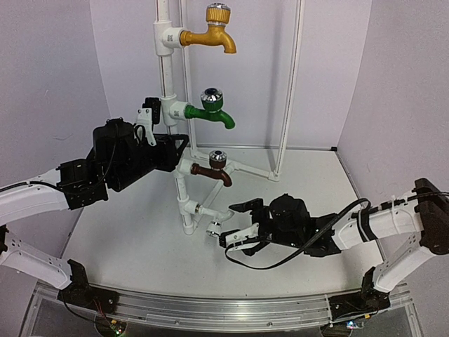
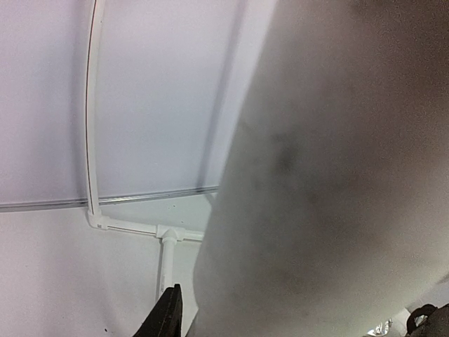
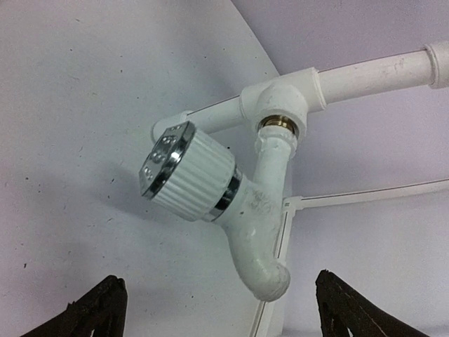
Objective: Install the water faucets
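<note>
Pipe riser (image 1: pixel 168 77): white. On it, top down: yellow faucet (image 1: pixel 210 35), green faucet (image 1: pixel 210 111), brown faucet (image 1: pixel 212 170), all silver-capped. Lowest, white faucet (image 3: pixel 252 225): ribbed knob (image 3: pixel 193 175), chrome-trimmed; brass thread (image 3: pixel 278 125). Surface (image 1: pixel 119 232) white, faintly specked. Left claw (image 1: pixel 177 146), right claw (image 1: pixel 230 225): black.

Robotics lab test cell. Two white and black robot arms (image 1: pixel 28 200) are mounted on an aluminium rail (image 1: pixel 231 309) at the near edge of a white table (image 1: pixel 126 239). Plain pale walls (image 1: pixel 49 70) box the table in on three sides. A white pipe stand (image 1: pixel 168 77) carrying coloured faucets (image 1: pixel 210 36) rises from the table. A black cable (image 1: pixel 280 261) loops from one arm.
</note>
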